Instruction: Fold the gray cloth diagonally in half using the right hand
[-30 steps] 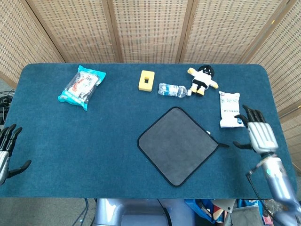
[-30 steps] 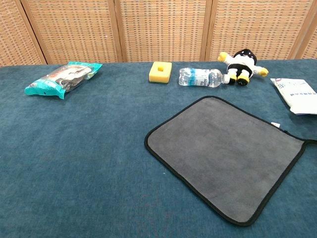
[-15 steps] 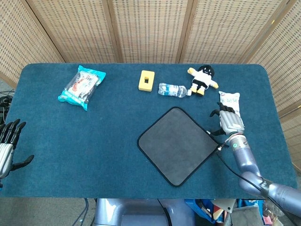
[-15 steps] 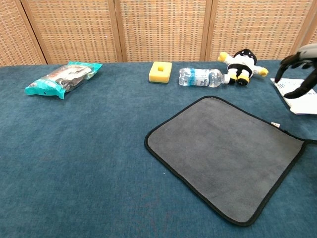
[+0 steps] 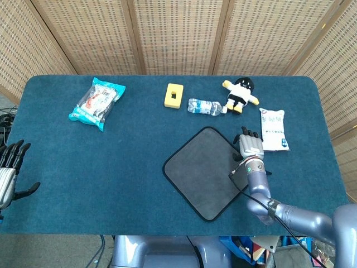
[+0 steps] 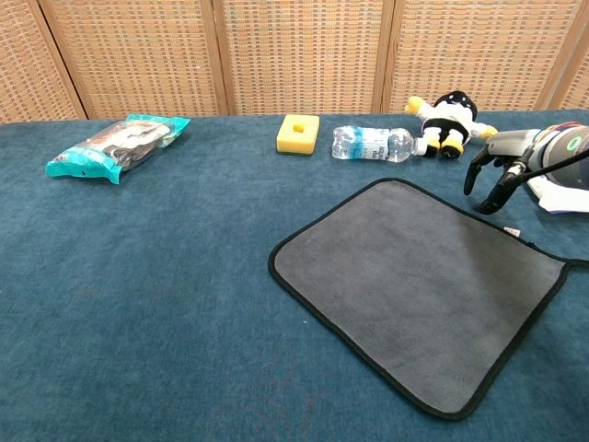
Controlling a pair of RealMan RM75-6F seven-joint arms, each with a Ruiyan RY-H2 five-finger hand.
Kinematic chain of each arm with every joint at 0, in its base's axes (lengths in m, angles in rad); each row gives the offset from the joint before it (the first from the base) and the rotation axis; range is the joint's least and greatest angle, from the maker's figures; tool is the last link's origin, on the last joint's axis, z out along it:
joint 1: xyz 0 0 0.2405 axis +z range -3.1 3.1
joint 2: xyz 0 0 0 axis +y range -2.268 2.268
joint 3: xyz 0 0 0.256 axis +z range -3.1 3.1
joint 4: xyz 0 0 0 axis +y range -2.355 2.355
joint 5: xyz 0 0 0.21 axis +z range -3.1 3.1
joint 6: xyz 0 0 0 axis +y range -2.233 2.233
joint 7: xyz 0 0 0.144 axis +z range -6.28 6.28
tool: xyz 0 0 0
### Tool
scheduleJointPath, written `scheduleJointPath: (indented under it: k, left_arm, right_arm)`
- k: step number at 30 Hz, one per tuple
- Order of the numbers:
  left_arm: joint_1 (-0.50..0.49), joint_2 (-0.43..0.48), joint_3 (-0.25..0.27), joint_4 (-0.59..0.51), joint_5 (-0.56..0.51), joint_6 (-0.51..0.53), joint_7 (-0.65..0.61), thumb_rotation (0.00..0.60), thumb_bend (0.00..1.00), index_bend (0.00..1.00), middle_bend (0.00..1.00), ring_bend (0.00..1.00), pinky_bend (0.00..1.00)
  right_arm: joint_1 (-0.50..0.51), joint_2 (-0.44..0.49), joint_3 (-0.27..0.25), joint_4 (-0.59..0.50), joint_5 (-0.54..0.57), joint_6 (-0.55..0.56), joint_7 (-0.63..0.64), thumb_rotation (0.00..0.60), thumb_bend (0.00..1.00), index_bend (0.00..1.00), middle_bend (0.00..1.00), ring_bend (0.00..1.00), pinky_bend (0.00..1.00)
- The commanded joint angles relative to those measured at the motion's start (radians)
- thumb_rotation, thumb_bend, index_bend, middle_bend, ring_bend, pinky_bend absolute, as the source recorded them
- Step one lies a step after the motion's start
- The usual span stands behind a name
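Head view: the blue felt-covered table [image 5: 139, 167] carries the flat gray square cloth with black edging [image 5: 209, 170], lying just left of and below the right hand [image 5: 250, 146], whose spread fingers [image 6: 480, 168] apparently hover, grasping nothing. The left hand [image 5: 8, 173] is released.

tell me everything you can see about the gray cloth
The gray cloth is a roughly square, soft-looking cloth with black edging and rounded corners. It lies flat and unfolded on the blue table, turned so its corners point like a diamond. A small white tag shows on its right edge. The right hand hovers over its right side, fingers pointing mostly forward; contact cannot be told.
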Motion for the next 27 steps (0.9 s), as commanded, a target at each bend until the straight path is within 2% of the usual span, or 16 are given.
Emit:
scheduleJointPath:
  k: [1, 27]
  left_arm:
    - [-0.001, 0.000, 0.000, 0.001, -0.001, -0.002, -0.002, 0.600, 0.22, 0.00, 0.00, 0.00, 0.00]
    - [-0.004, 0.018, 0.008, 0.006, 0.001, -0.009, -0.050, 0.600, 0.22, 0.00, 0.00, 0.00, 0.00]
  right_arm:
    - [0.006, -0.021, 0.000, 0.029, 0.022, 0.002, -0.011, 0.600, 0.48, 0.35, 0.00, 0.00, 0.00]
    - [0.014, -0.146, -0.010, 0.208, 0.050, 0.006, -0.116, 0.600, 0.48, 0.35, 0.00, 0.00, 0.00]
